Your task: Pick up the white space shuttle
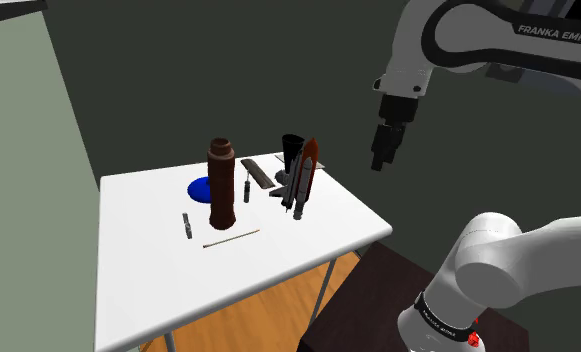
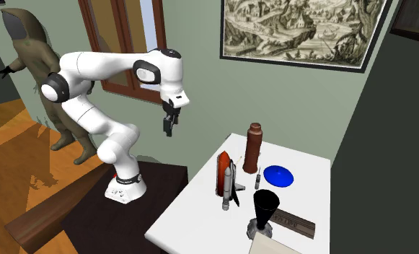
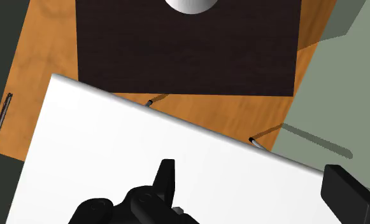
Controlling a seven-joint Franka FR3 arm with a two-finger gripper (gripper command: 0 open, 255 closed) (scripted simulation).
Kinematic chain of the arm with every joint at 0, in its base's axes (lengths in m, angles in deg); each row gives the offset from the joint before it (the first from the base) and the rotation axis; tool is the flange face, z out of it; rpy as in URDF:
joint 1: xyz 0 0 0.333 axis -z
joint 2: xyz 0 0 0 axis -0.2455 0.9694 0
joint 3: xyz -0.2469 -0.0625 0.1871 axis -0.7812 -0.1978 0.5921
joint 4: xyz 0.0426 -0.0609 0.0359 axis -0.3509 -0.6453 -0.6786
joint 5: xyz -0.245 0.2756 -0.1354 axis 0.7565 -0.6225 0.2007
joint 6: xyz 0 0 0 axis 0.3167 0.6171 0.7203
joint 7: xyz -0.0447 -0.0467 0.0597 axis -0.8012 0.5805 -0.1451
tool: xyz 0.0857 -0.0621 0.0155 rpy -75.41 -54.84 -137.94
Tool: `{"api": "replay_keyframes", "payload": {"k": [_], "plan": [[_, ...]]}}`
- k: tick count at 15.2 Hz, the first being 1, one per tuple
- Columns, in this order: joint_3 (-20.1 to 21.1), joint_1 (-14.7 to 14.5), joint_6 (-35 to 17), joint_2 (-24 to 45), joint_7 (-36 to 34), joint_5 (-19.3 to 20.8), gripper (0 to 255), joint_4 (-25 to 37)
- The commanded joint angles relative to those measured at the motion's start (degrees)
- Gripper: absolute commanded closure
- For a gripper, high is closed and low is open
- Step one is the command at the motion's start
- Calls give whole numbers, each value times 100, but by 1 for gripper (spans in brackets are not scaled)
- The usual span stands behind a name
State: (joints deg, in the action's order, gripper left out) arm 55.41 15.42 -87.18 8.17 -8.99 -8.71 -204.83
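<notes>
White and bare-topped, the worktop [image 1: 148, 280] stands on thin grey legs over an orange-brown wooden floor [image 1: 268, 310]. The arm's dark brown stand [image 2: 92, 216] sits just beside its right end in the shoulder view. Grey-green walls close the room. In the second exterior view one carries a framed old print [image 2: 301, 29] and another a brown-framed window [image 2: 121, 43], and an olive hooded figure [image 2: 34, 65] stands on the floor at the far left.

There is one space shuttle [image 1: 300, 180]. It stands upright near the far right corner of the worktop in the shoulder view, a pale grey-white orbiter against a rust-coloured tank. One black cone-shaped vessel [image 1: 292, 150] stands just behind it. One tall brown bottle [image 1: 221, 183] stands to the shuttle's left, with one blue plate [image 1: 198, 188] partly hidden behind it. One dark flat bar [image 1: 258, 175] lies between bottle and shuttle. Two small grey pen-like pieces lie apart, one [image 1: 246, 188] just right of the bottle and the other [image 1: 187, 226] nearer and further left. One thin stick [image 1: 231, 239] lies on the near side of the bottle.

The gripper [image 1: 381, 160] hangs in the air beyond the worktop's right edge, well apart from the shuttle and above it. I cannot tell how far its jaws stand open; nothing hangs from them.
</notes>
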Motion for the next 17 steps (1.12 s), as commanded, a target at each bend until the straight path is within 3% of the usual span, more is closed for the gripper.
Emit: {"api": "replay_keyframes", "payload": {"k": [1, 9, 17], "plan": [[0, 0, 0, 0, 0, 0, 0, 0], [-400, -203, -990, 1624, 1198, 356, 0, 711], [-630, -376, -1615, 3337, 2299, 411, 0, 1909]]}}
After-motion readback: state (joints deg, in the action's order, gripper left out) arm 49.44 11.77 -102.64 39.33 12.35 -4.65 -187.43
